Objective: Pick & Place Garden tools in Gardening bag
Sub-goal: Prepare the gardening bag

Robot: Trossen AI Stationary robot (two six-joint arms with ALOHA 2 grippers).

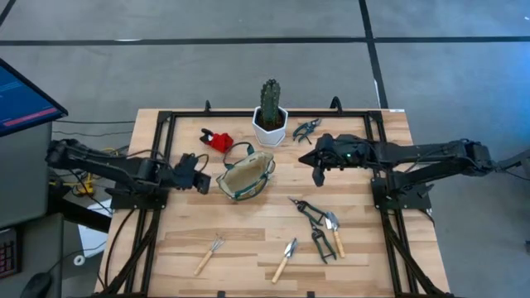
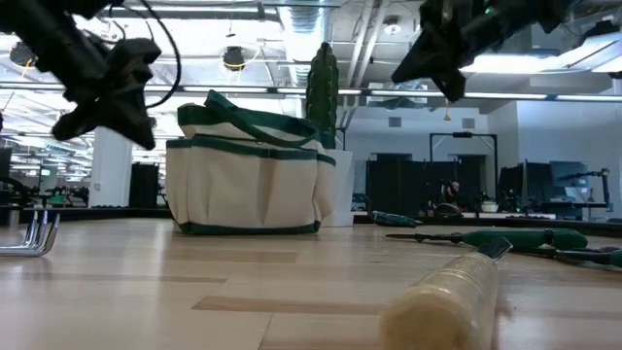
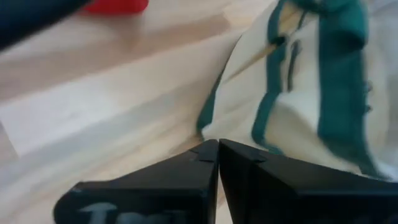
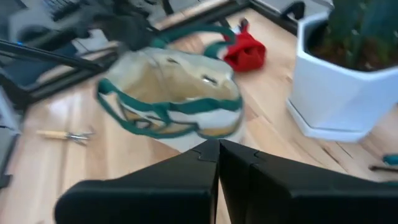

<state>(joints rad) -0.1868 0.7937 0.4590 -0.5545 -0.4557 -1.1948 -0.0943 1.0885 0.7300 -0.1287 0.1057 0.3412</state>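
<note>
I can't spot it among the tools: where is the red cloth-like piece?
In the high view the red cloth-like piece lies at the table's far side, left of the cactus pot and just beyond the gardening bag.

Shut L pincer (image 3: 218,149) beside bag (image 3: 298,112)

A robotics lab set in an open office or industrial hall.

A wooden bench (image 1: 248,240) with a black metal frame (image 1: 166,124) stands on a grey concrete floor (image 1: 248,50), with a lit monitor (image 1: 21,99) beside it. Past the bench, the low view shows exposed ceiling ducts (image 2: 369,29), hanging lamps (image 2: 233,58), glass partitions and rows of dark workstations (image 2: 408,185).
</note>
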